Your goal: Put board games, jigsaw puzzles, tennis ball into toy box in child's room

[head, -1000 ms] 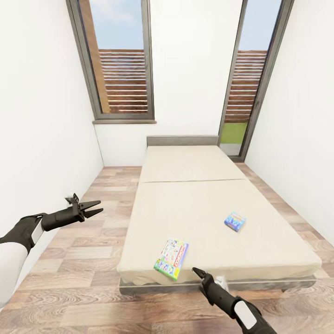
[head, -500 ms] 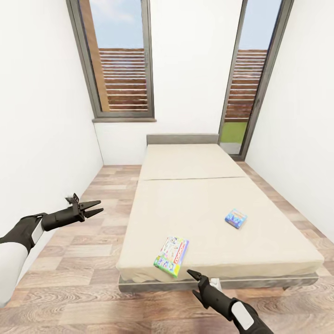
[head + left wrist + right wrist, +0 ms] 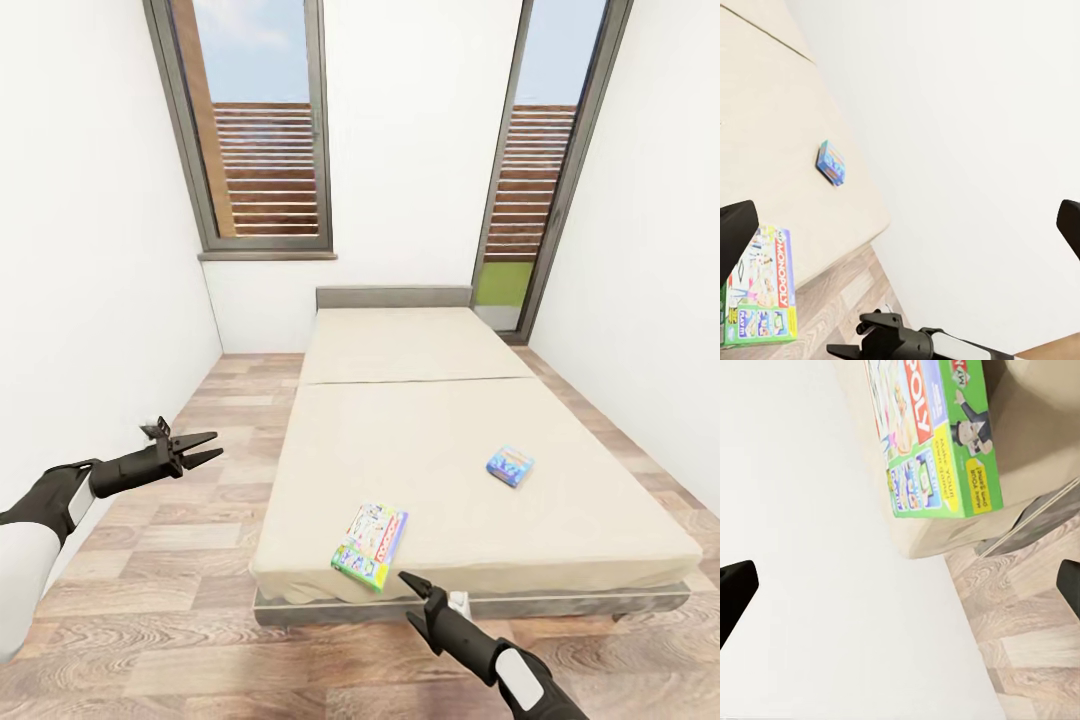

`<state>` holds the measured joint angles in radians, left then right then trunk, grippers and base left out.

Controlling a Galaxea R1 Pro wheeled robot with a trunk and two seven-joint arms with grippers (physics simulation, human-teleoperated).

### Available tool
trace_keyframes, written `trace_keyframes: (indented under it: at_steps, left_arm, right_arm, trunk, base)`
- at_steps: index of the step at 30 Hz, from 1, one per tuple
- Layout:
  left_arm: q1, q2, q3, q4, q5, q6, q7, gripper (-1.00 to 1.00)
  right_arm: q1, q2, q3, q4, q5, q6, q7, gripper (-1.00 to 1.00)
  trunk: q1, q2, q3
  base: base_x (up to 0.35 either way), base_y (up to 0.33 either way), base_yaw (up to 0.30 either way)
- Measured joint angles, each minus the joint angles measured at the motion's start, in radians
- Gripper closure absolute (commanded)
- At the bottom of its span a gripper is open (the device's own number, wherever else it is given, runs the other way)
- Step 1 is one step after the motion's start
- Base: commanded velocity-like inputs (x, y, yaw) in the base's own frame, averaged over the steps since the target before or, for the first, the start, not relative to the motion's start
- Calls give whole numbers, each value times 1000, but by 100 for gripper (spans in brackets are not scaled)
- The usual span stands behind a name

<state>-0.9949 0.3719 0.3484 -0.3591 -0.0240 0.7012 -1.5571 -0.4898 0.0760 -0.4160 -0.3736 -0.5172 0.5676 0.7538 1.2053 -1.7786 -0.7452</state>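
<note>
Two board games lie on the bed's (image 3: 450,420) beige mattress. A white and green Monopoly box (image 3: 370,545) (image 3: 761,289) (image 3: 937,435) sits at the near edge, and a small blue box (image 3: 510,466) (image 3: 831,163) lies further right. My right gripper (image 3: 411,600) (image 3: 900,585) is open, low in front of the bed's foot, just short of the Monopoly box. My left gripper (image 3: 205,449) (image 3: 900,225) is open over the floor left of the bed, holding nothing. The table, toy box, jigsaw puzzles and tennis ball are out of view.
White walls close in on both sides of the bed. A dark-framed window (image 3: 255,130) and a glass door (image 3: 530,170) stand behind the headboard (image 3: 393,298). Wood-plank floor (image 3: 200,560) runs along the bed's left side and in front of its foot.
The view has shifted slightly, so the bed sits a little higher. My right gripper has moved left, nearer the Monopoly box. The left arm holds still.
</note>
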Motion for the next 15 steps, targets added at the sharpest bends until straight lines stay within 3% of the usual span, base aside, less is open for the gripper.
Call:
trace_keyframes:
  at_steps: [8, 15]
  left_arm:
    - [0, 0, 0, 0, 0, -1, -2, -100]
    - [0, -1, 1, 0, -1, 0, 0, -100]
  right_arm:
    - [-1, -2, 21, 0, 0, -1, 4, -100]
    - [-1, -3, 23, 0, 0, -1, 1, -100]
  trunk:
    - [0, 0, 0]
    - [0, 0, 0]
  base:
    - [1, 5, 0]
    - [49, 123, 0]
